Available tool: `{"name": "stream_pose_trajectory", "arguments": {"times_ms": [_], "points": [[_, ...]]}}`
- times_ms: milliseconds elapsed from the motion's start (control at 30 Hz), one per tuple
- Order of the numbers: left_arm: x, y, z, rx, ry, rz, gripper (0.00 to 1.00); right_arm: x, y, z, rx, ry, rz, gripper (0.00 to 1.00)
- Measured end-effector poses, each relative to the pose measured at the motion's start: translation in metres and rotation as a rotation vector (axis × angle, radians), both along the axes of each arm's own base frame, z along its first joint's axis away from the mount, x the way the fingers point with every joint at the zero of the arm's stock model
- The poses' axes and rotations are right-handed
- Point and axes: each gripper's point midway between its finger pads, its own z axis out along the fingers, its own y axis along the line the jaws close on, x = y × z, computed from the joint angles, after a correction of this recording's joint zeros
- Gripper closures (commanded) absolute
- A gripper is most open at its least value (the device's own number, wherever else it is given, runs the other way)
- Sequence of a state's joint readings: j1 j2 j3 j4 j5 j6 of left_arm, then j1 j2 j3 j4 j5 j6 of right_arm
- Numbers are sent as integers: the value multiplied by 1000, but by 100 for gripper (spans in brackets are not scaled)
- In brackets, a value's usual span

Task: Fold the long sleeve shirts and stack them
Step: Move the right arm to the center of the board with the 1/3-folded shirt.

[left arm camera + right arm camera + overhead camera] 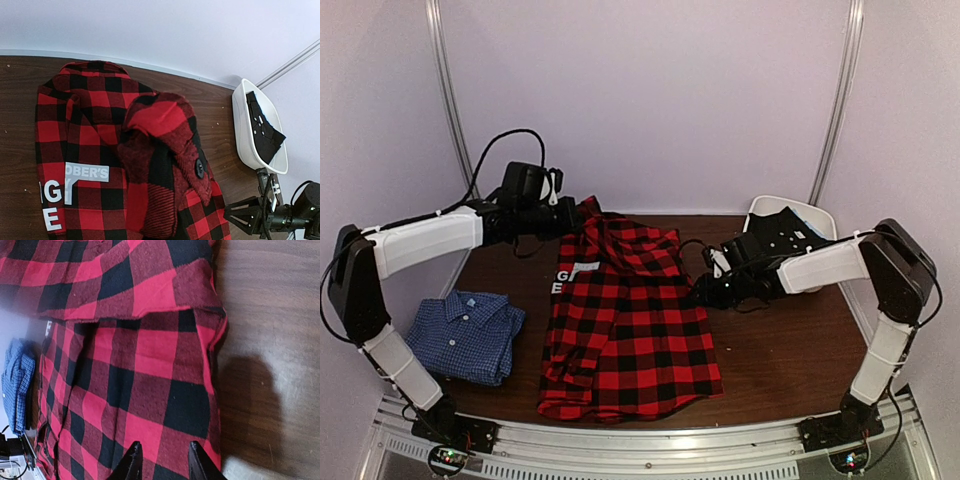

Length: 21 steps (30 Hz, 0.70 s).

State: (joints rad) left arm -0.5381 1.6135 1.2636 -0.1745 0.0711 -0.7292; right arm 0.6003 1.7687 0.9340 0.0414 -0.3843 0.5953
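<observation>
Wood lies bare across the table [780, 350] from 3 to 5 o'clock, the widest open stretch. A narrower strip runs at 7 o'clock between the two shirts. Pale walls close in on three sides.

The plaid shirt [630, 330] fills the middle. Its hem lies close to the near edge at 6 o'clock and its top reaches almost to the back wall at 12. Its long axis runs 12 to 6, collar end far and hem end near. Its white lettering [565, 280] sits on the 9 o'clock edge. The right-hand edge is straight and its sleeve is folded over on top of the shirt.

The blue shirt [465, 335] lies folded at 8 o'clock near the left border, collar toward 12, apart from the plaid.

A white bin [820, 215] holding a black cloth [785, 225] stands at 2 o'clock against the wall.

The left gripper [565, 218] is at 11 o'clock on the plaid's top corner. Its fingers are out of its own camera's sight but pressed together, and a lifted sleeve with a buttoned cuff rises toward it.

The right gripper [164, 452] reaches in from 3 o'clock. Its fingers are spread just inside the plaid's right edge, with cloth showing between them.
</observation>
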Motion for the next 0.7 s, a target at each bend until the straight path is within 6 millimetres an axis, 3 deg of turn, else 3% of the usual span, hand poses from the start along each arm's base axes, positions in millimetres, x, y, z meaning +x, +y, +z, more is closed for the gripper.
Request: {"name": "stream_pose_trajectory", "arguments": {"times_ms": [233,367,500,700], "points": [[-7,0,-12,17,26,-24,100,28,20,-1,24,-18,-9,71],[-10,-5,-18,15,38,-62,100,38,25,-13,11,-7,-12,72],[-10,-12,-28,15,56,-95,100,46,24,-28,-31,7,-30,72],[-9,-20,-44,12,81,-129,100,63,11,-30,-86,-14,-67,73]]}}
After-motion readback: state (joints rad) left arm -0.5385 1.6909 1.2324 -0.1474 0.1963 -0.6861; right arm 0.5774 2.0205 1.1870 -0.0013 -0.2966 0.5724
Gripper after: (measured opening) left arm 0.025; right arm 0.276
